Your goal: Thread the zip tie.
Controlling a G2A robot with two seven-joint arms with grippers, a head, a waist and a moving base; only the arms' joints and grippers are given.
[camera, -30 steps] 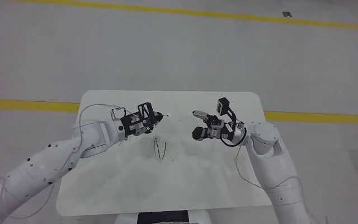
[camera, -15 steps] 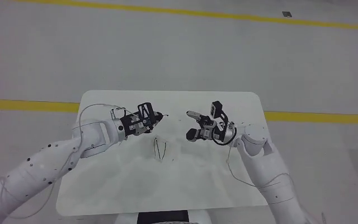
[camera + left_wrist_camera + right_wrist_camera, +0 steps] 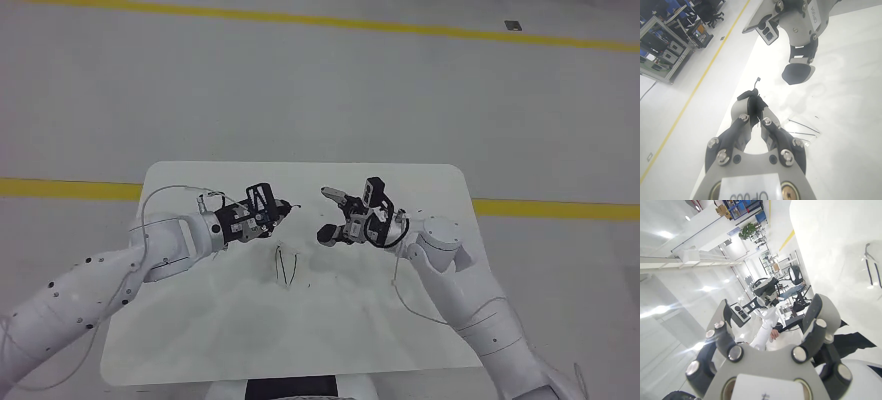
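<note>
Left jaws clamped, right jaws apart

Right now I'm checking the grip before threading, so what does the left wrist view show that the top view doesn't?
Left wrist view alone: the zip tie pinched in the left gripper, fingers shut, its head poking out past the tips. Top view alone: the whole table, and the right gripper with its fingers spread open, facing the left gripper across a gap. Both: the two grippers and the spare zip ties lying on the table.
</note>
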